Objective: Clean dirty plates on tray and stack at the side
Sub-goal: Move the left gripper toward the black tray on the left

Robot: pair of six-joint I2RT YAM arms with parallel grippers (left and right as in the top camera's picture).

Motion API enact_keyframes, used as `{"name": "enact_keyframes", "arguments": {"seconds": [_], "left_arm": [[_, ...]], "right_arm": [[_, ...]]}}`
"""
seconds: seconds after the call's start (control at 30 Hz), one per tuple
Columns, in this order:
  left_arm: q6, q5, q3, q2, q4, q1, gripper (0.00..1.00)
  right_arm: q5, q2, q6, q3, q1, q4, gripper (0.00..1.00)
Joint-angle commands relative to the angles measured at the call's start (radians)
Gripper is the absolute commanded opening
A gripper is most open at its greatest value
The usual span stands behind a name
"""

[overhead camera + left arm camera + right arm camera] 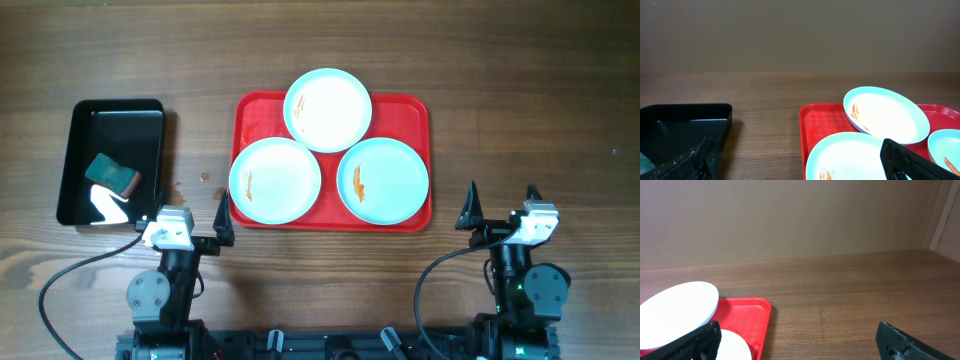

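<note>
1. From overhead you see one large red plastic rectangular tray (255,115) with rounded corners and a low rim. It sits mid-way across the dark wood-grain table (520,80).
2. Three round shallow mint-blue plates with whitish centres are on it. The far plate (328,109) overhangs the tray's far rim. The near-left plate (275,180) and near-right plate (384,180) lie side by side in front of it. Each carries one orange-brown smear.
3. One smaller glossy black rectangular tray (120,112) lies left of the red one, apart from it. It holds one teal rectangular sponge (111,172).
4. Your left gripper (185,212) sits by the black tray's near corner. Your right gripper (502,205) sits off the red tray's near-right corner. Each has two dark pointed fingers spread wide, gripping nothing, and both are clear of the plates.
5. In the left wrist view, two dark ridged fingers (695,160) frame the bottom corners, far apart. Between them you see the black tray's corner, bare wood, and the red tray's finely textured floor with all three plates.
6. In the right wrist view, two fingers (910,342) are likewise parted. Only the red tray's rounded corner shows, with two pale plates. One is a raised oval and the other a sliver at the bottom edge.
</note>
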Motion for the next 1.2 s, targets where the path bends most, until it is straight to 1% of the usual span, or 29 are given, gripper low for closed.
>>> {"name": "enact_keyframes", "arguments": {"seconds": [0.0,0.17,0.2,0.27,0.33,0.37,0.4,0.5,0.57,0.6,0.67,0.73,0.77,0.8,0.87,0.93,1.03,1.1,1.17], "left_arm": [[0.035,0.005,-0.006,-0.008,0.007,-0.005,1.0],[0.048,0.011,-0.006,-0.008,0.007,-0.005,1.0],[0.037,0.049,-0.006,-0.008,0.028,-0.005,1.0],[-0.031,0.22,-0.006,-0.008,0.099,-0.005,1.0],[-0.141,0.509,-0.006,-0.008,0.19,-0.005,1.0],[-0.174,0.644,-0.006,-0.008,0.229,-0.005,1.0],[-0.19,0.758,-0.006,-0.008,0.258,-0.005,1.0],[-0.195,1.046,-0.006,-0.008,0.462,-0.005,1.0],[-0.195,1.163,-0.006,-0.008,0.606,-0.005,1.0],[-0.195,1.183,-0.006,-0.008,0.713,-0.005,1.0],[-0.222,1.21,-0.006,-0.008,0.808,-0.005,1.0],[-0.306,1.21,-0.006,-0.008,0.877,-0.005,1.0],[-0.359,1.21,-0.006,-0.008,0.89,-0.004,1.0],[-0.384,1.21,-0.006,-0.008,0.89,-0.004,1.0],[-0.426,1.208,-0.006,-0.008,0.886,-0.004,1.0],[-0.432,1.181,-0.006,-0.008,0.885,-0.003,1.0],[-0.434,1.072,0.012,-0.008,0.835,0.009,1.0],[-0.419,1.004,0.058,-0.001,0.72,0.036,1.0],[-0.346,0.995,0.119,0.026,0.594,0.077,1.0]], "right_arm": [[-0.016,-0.002,0.007,-0.006,-0.005,0.006,1.0],[-0.016,-0.002,0.008,-0.006,-0.005,0.006,1.0],[-0.016,-0.002,0.008,-0.006,-0.005,0.006,1.0],[-0.016,-0.002,0.008,-0.006,-0.005,0.006,1.0],[-0.016,-0.002,0.008,-0.006,-0.005,0.006,1.0],[-0.016,-0.002,0.007,-0.006,-0.005,0.006,1.0],[-0.016,-0.002,0.008,-0.006,-0.005,0.006,1.0],[-0.016,-0.002,0.008,-0.006,-0.005,0.006,1.0],[-0.016,-0.002,0.008,-0.006,-0.005,0.006,1.0],[-0.016,-0.002,0.008,-0.006,-0.005,0.006,1.0],[-0.016,-0.002,0.008,-0.006,-0.005,0.006,1.0],[-0.016,-0.002,0.008,-0.006,-0.005,0.006,1.0],[-0.016,-0.002,0.008,-0.006,-0.005,0.006,1.0],[-0.016,-0.002,0.008,-0.006,-0.005,0.006,1.0],[-0.016,-0.002,0.008,-0.006,-0.005,0.006,1.0],[-0.016,-0.002,0.008,-0.006,-0.005,0.006,1.0],[-0.016,-0.002,0.008,-0.006,-0.005,0.006,1.0],[-0.016,-0.002,0.008,-0.006,-0.005,0.006,0.99],[-0.016,-0.002,0.008,-0.006,-0.005,0.006,1.0]]}}
